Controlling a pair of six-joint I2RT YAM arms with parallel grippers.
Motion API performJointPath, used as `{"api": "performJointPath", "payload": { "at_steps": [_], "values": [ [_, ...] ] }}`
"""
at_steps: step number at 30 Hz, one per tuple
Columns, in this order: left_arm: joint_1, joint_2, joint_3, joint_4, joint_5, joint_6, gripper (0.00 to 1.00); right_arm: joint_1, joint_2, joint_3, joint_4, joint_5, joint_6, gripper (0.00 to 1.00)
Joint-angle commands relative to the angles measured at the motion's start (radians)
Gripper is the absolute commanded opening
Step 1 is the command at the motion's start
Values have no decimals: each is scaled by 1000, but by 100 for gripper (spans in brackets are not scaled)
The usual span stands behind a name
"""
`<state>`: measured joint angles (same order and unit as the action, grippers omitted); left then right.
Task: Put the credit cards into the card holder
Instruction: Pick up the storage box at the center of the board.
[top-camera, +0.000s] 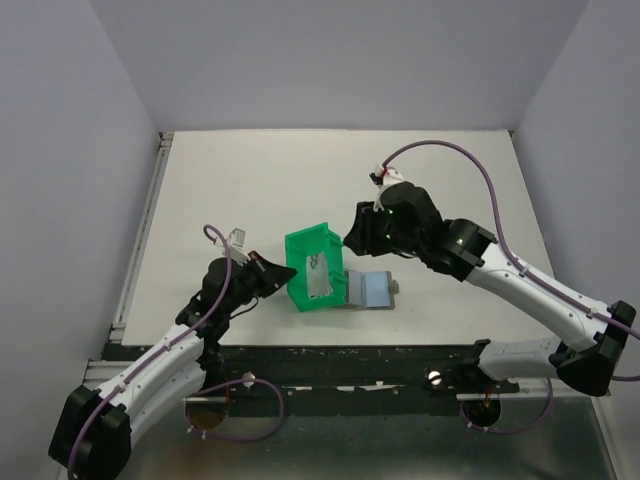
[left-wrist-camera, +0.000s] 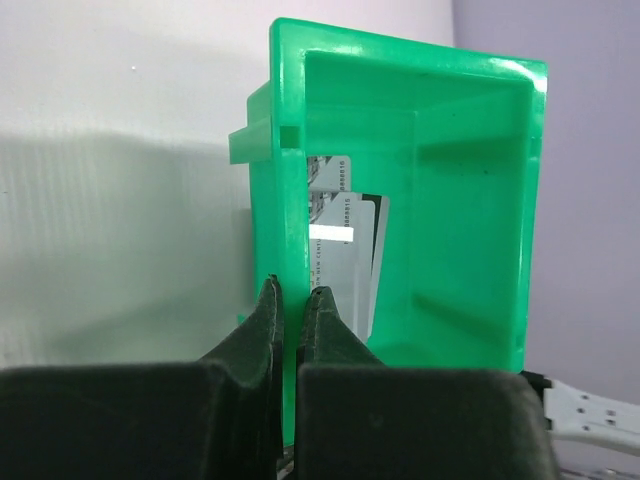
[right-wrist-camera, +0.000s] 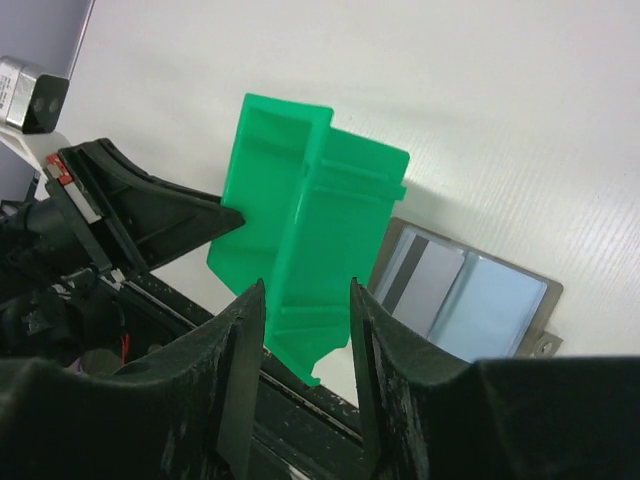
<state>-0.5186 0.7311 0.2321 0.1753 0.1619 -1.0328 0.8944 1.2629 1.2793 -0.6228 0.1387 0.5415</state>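
While the left gripper (left-wrist-camera: 290, 310) clamped the green plastic bin's (left-wrist-camera: 470, 200) wall, card pickup seemed in hand.
Whitish striped credit cards (left-wrist-camera: 340, 250) stood inside it; above, the right gripper (right-wrist-camera: 305, 290) hovered, fingers (right-wrist-camera: 243, 350) apart, next needing to pinch one; the grey-brown folding card holder (right-wrist-camera: 490, 310) lay open just right of the bin.

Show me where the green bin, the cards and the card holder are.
Green bin (left-wrist-camera: 470, 200): left wrist view, inner right wall.
Cards (left-wrist-camera: 338, 275): left wrist view, grey face of a card.
Card holder (right-wrist-camera: 492, 312): right wrist view, light blue inside panel.
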Motion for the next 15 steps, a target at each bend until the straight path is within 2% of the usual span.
{"api": "performJointPath", "payload": {
  "at_steps": [1, 3, 6, 10, 13, 15],
  "values": [
    [81, 10, 9, 196, 151, -222, 0, -9, -43, -40, -17, 30, 24, 48],
    [120, 34, 0, 258, 174, -318, 0, -12, -54, -46, -18, 30, 28, 48],
    [169, 123, -45, 543, 223, -470, 0, -14, -63, -49, -23, 32, 31, 48],
    [187, 237, -14, 644, 271, -489, 0, -15, -77, -51, -25, 38, 31, 48],
    [190, 226, 9, 580, 271, -449, 0, -15, -86, -47, -37, 47, 28, 47],
    [192, 190, 44, 442, 255, -376, 0, -15, -95, -46, -38, 53, 20, 48]
  ]
}}
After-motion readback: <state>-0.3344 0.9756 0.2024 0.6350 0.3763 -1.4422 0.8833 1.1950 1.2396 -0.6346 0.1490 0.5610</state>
